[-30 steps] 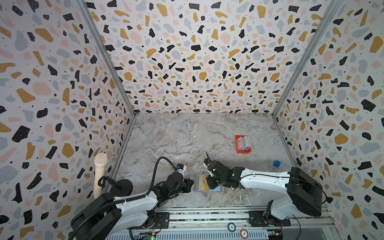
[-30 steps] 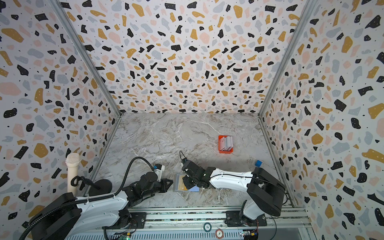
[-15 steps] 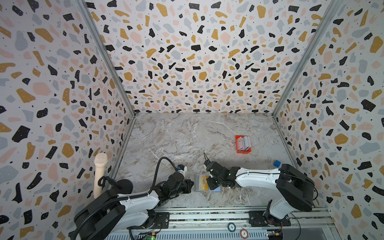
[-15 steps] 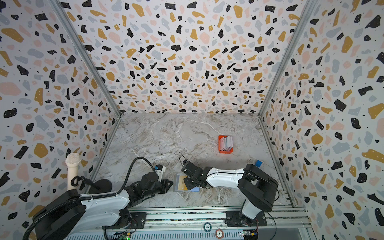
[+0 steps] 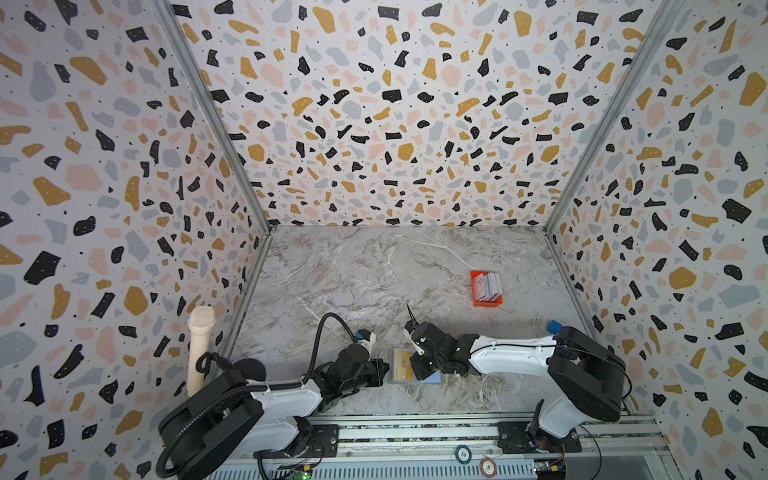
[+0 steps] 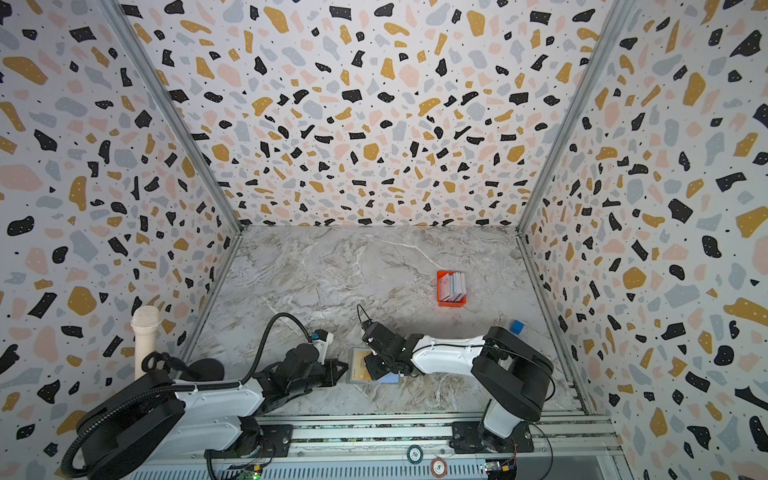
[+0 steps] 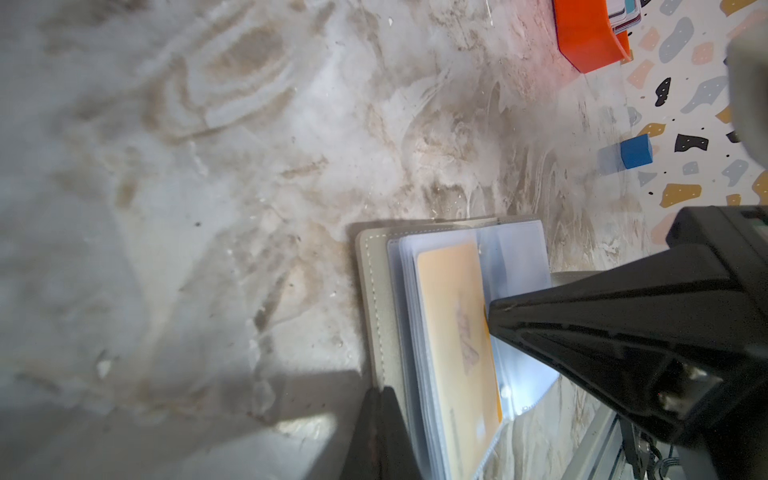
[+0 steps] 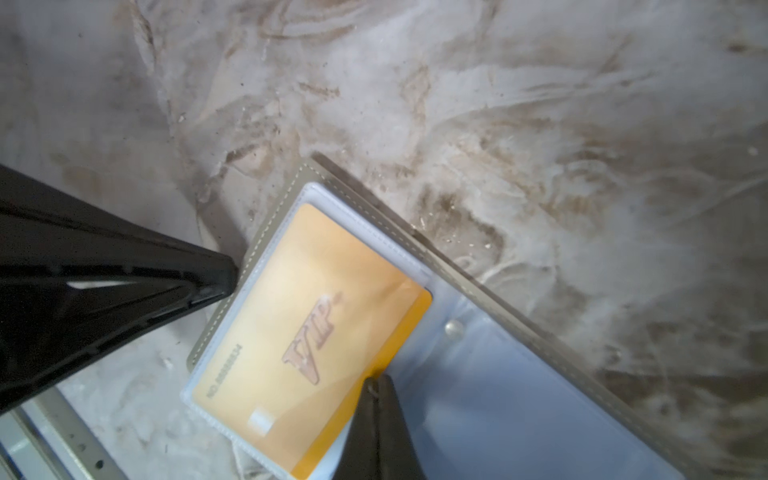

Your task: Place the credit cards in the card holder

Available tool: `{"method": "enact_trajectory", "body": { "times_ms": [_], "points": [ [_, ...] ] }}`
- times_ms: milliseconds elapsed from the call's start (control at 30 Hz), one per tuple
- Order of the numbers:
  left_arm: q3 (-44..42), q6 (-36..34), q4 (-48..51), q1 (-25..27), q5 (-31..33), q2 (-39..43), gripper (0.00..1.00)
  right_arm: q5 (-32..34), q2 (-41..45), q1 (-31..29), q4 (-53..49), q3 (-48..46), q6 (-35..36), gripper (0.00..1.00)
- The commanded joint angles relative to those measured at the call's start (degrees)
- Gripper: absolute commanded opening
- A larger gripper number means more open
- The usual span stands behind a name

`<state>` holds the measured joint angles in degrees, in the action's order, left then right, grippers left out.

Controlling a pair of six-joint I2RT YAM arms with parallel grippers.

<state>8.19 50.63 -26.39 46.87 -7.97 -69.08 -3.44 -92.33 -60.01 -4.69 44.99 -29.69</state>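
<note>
Your card holder (image 5: 432, 377) lies open on the tabletop (image 5: 353, 270), close to the front edge near its middle. A gold card (image 8: 316, 328) marked "VIP" sits in a clear pocket (image 8: 365, 230) on the holder's left leaf. One long edge of the card shows bare outside the pocket mouth.

Your right gripper (image 8: 376, 380) has its jaws together, tip touching that bare edge. Your left gripper (image 7: 380, 390), jaws likewise together, rests its tip on the holder's grey outer border.

Other credit cards (image 5: 488, 286) stand in an orange tray (image 5: 478, 301) toward the right edge, well apart from the holder. A blue block (image 5: 554, 326) lies just beside the right edge.
</note>
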Motion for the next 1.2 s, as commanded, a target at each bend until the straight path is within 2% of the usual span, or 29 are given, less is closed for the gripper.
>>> {"method": "enact_trajectory", "body": {
  "times_ms": [0, 167, 333, 500, 733, 967, 1167],
  "points": [
    [-1.6, 1.7, -0.1, -0.5, 0.4, 2.3, 0.04, -1.5, 0.2, 0.1, 1.0, -1.2, -0.6, 0.0],
    [-2.2, 2.7, 1.7, -1.5, 1.1, 7.0, 0.08, -1.5, 2.6, 0.8, 1.3, -2.0, -0.6, 0.0],
    [-1.5, 3.3, 2.7, -1.7, 1.2, 9.6, 0.11, -0.6, 6.2, 0.9, 0.5, -1.9, -0.5, 0.08],
    [-1.1, 3.6, 2.2, -1.8, 0.7, 9.6, 0.15, -0.8, 9.1, 0.8, -0.2, -2.4, -1.1, 0.2],
    [-1.1, 3.8, -0.2, -1.8, -0.5, 7.9, 0.3, -0.5, 13.5, 3.0, -1.7, -6.2, -3.1, 0.39],
    [-1.4, 3.8, -1.7, -1.8, -0.8, 7.3, 0.38, -2.1, 18.2, 6.8, -0.9, -11.8, -5.1, 0.52],
    [-1.5, 3.6, -3.1, -1.8, -1.6, 5.7, 0.4, -2.6, 18.1, 7.7, 0.0, -14.1, -5.7, 0.56]
  ]
}}
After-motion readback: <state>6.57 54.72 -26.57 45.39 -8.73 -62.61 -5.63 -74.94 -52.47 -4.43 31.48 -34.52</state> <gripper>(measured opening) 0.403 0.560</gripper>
